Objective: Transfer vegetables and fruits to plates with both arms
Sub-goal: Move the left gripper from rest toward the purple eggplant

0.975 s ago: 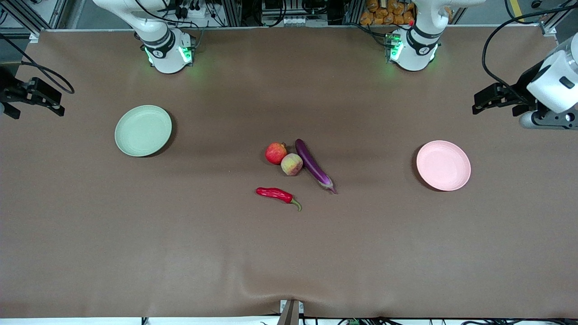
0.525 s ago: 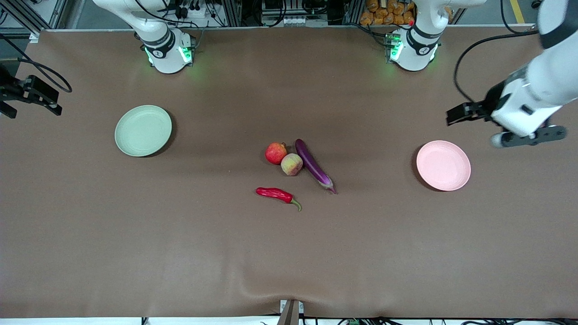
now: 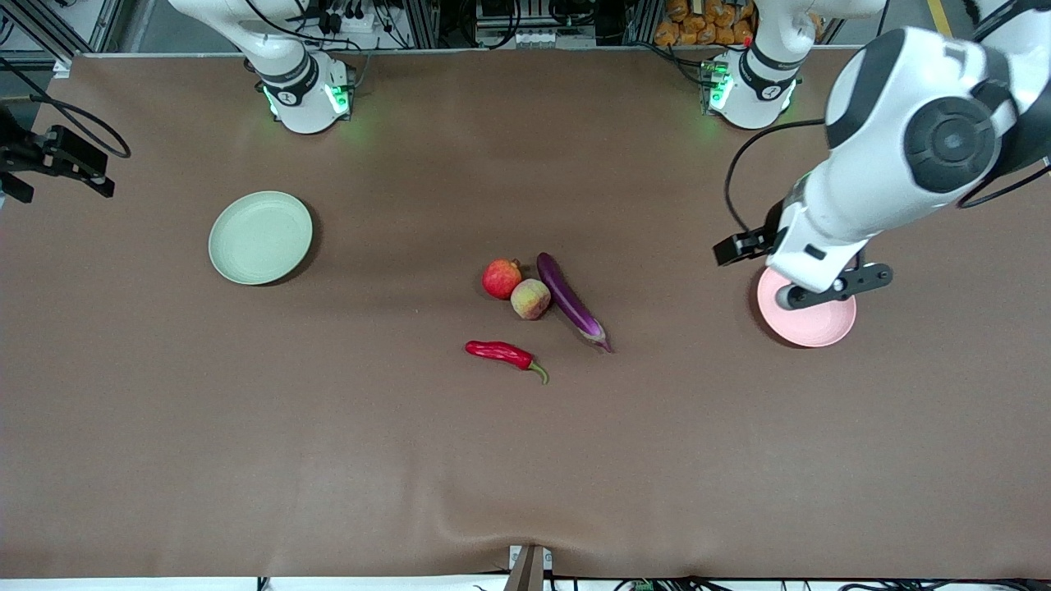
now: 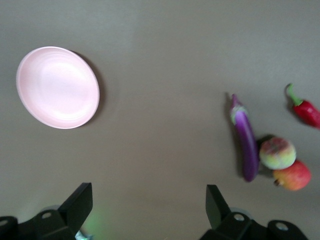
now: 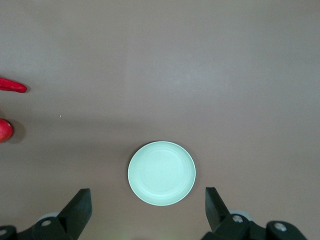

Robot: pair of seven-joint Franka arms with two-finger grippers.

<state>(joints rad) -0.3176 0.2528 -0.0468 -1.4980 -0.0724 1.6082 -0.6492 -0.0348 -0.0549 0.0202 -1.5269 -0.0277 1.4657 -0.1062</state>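
Observation:
Mid-table lie the fruits and vegetables: a red pomegranate point(image 3: 502, 279) touching a yellow-pink peach point(image 3: 531, 299), a purple eggplant point(image 3: 569, 302) beside them, and a red chili point(image 3: 501, 353) nearer the front camera. My left gripper point(image 3: 735, 248) hangs open and holds nothing, above the table by the pink plate point(image 3: 817, 328), which its wrist partly covers. The left wrist view shows its open gripper point(image 4: 149, 196), the pink plate point(image 4: 57, 87), eggplant point(image 4: 246, 145) and peach point(image 4: 277, 153). My right gripper point(image 3: 61, 168) waits open at its end of the table, past the green plate point(image 3: 260, 238); its wrist view shows that plate point(image 5: 161, 173).
The brown table cover point(image 3: 328, 460) has a small ridge near the front edge. Both arm bases point(image 3: 308, 98) stand along the table's robot side. Wide bare cover lies between the plates and the produce.
My left arm has swung in from its end of the table toward the middle and now hangs over the pink plate's edge. The right gripper has barely shifted. The produce has not moved.

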